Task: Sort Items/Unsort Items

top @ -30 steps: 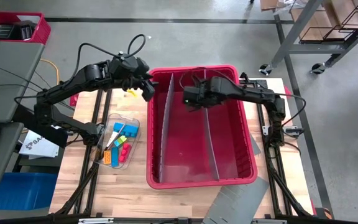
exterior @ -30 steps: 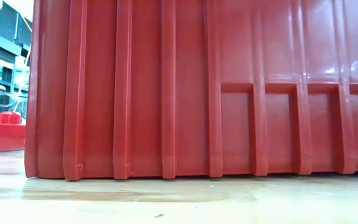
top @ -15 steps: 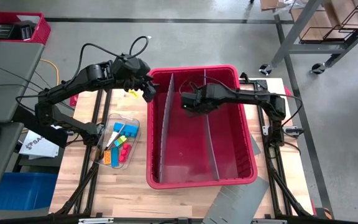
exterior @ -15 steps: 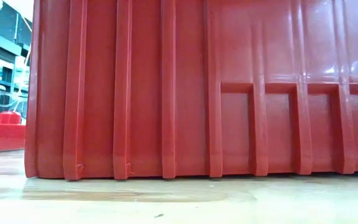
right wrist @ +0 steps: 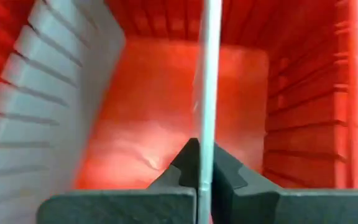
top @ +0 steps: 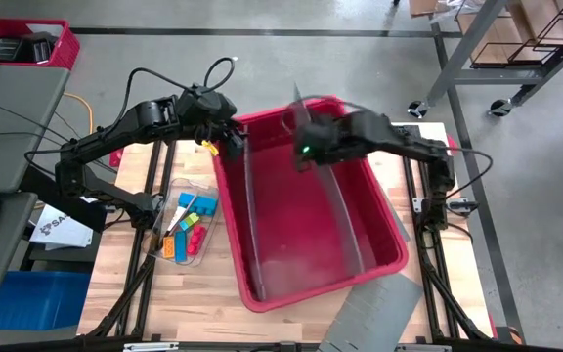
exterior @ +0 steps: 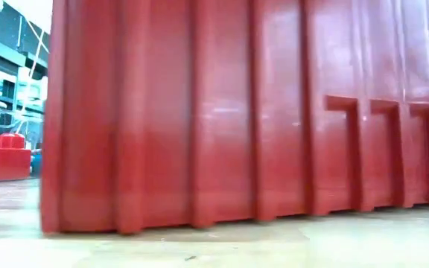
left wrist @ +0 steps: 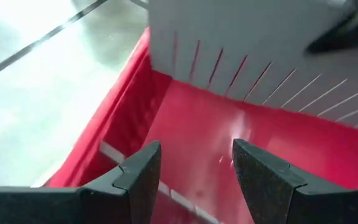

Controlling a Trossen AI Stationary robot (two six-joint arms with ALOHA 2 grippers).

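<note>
The items, small coloured blocks and dark sticks, lie in a clear tray on the table's left. A yellow piece shows beside my left gripper, which hovers open over the far left corner of the red bin, touching nothing; its fingers stand apart over the bin's wall. My right gripper is shut on the right-hand grey divider inside the bin. A second grey divider stands in the bin's left part. My right gripper pinches the grey divider's top edge between its two fingers, near the divider's far end. The fingers slant down from above and lie across the thin sheet. The divider stands on edge, running away below the fingers into the bin.
The red bin fills the low view and sits askew on the wooden table. A loose grey slotted sheet lies at the near edge. A red crate stands far left, off the table.
My right gripper has shut on the right-hand divider's top edge and risen. The divider's far end has come up with it. The red bin has turned about on the table, its far end swinging toward the left edge.
</note>
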